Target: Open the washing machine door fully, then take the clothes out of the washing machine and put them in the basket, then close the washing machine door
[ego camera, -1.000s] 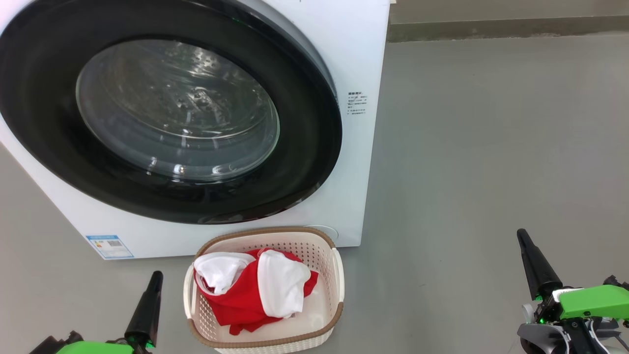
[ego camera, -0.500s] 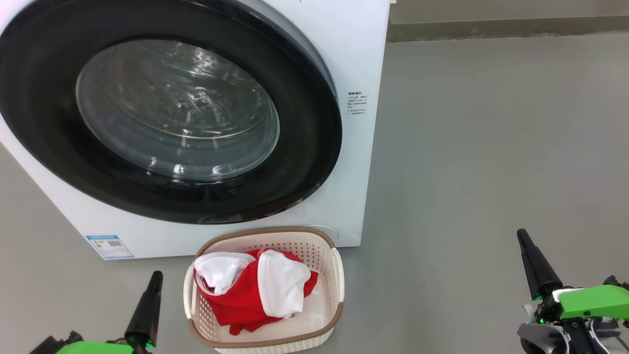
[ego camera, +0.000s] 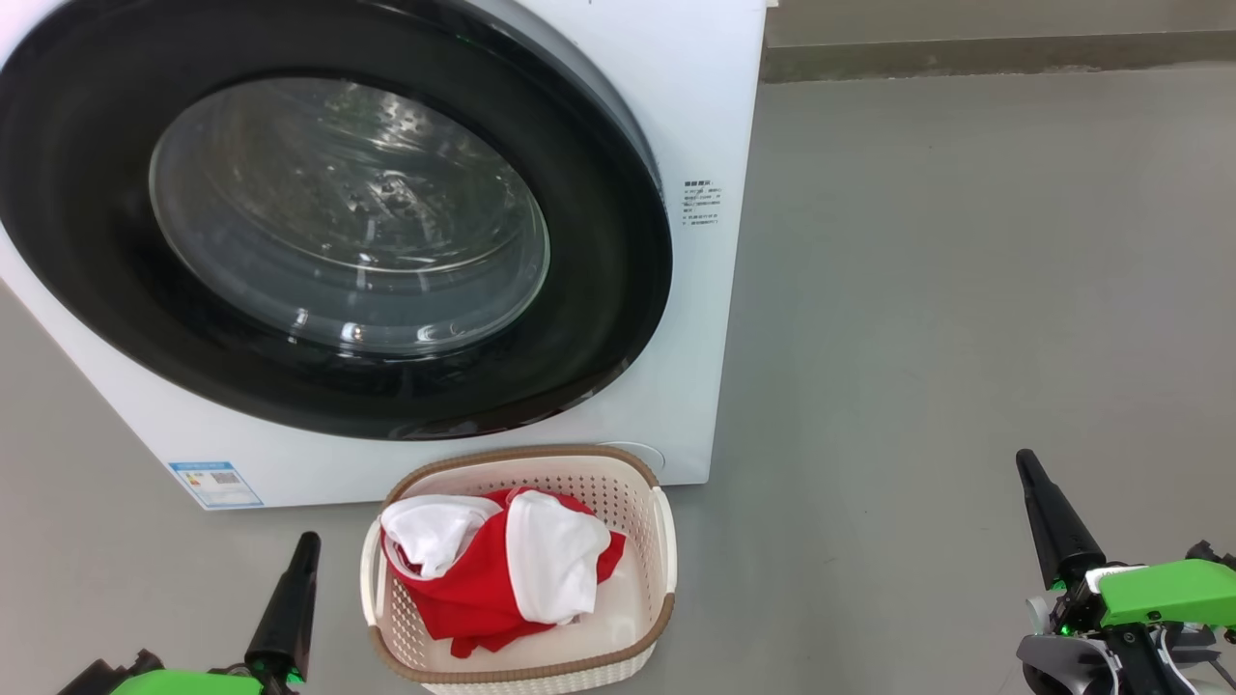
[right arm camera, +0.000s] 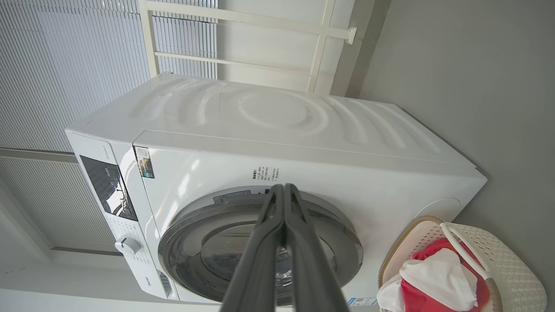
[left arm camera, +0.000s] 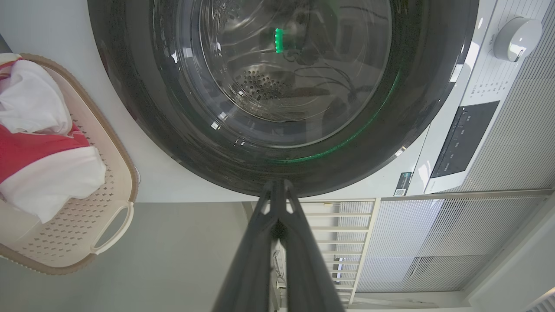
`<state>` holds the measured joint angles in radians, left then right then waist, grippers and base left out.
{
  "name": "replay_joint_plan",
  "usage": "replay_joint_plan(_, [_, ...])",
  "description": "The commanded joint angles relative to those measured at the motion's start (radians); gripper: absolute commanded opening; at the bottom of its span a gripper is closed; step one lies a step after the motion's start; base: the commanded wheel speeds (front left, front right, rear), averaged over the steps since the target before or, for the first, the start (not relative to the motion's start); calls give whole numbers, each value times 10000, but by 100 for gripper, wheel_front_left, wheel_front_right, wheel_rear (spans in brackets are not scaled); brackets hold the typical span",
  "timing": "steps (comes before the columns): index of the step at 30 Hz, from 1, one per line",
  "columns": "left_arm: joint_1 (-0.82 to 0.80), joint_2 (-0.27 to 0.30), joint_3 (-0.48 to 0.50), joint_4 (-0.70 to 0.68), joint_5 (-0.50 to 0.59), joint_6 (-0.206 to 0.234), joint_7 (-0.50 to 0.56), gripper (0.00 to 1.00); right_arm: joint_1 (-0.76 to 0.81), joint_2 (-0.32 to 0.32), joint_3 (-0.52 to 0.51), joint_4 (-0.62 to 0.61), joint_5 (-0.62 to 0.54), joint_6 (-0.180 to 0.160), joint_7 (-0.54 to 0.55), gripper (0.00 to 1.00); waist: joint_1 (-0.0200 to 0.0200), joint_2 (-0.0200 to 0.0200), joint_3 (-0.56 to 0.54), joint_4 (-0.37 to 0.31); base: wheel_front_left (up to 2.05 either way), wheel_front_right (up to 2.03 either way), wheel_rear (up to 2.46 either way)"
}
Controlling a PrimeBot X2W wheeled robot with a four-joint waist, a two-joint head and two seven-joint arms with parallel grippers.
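The white washing machine [ego camera: 695,116] stands ahead with its black-rimmed glass door [ego camera: 348,222] closed flat against the front. On the floor below it sits the cream basket [ego camera: 666,550], holding red and white clothes [ego camera: 512,569]. My left gripper [ego camera: 307,541] rests shut at the lower left, just left of the basket, holding nothing. My right gripper [ego camera: 1024,461] is shut at the lower right, well clear of the basket. The left wrist view looks up at the door [left arm camera: 282,86] past shut fingers [left arm camera: 277,186]. The right wrist view shows the machine [right arm camera: 282,130] and basket [right arm camera: 511,268].
Grey floor [ego camera: 966,290] stretches to the right of the machine up to a wall base [ego camera: 966,53]. A control panel and dial [left arm camera: 516,32] sit on the machine's front. White slatted panels and a railing [left arm camera: 433,242] stand beside it.
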<state>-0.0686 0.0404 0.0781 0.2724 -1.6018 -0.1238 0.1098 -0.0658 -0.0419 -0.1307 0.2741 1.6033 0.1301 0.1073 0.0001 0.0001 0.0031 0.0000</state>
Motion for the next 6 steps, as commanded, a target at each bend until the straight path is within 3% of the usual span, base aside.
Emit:
replay_joint_plan(1, [-394, 99, 359, -274, -67, -69, 36, 0, -422, -85, 160, -293, 45, 6, 67, 0, 0, -1, 0, 0, 0, 0, 0])
replay_joint_plan(6, [-394, 99, 358, -274, -67, -69, 36, 0, -422, -85, 159, -293, 45, 6, 67, 0, 0, -1, 0, 0, 0, 0, 0])
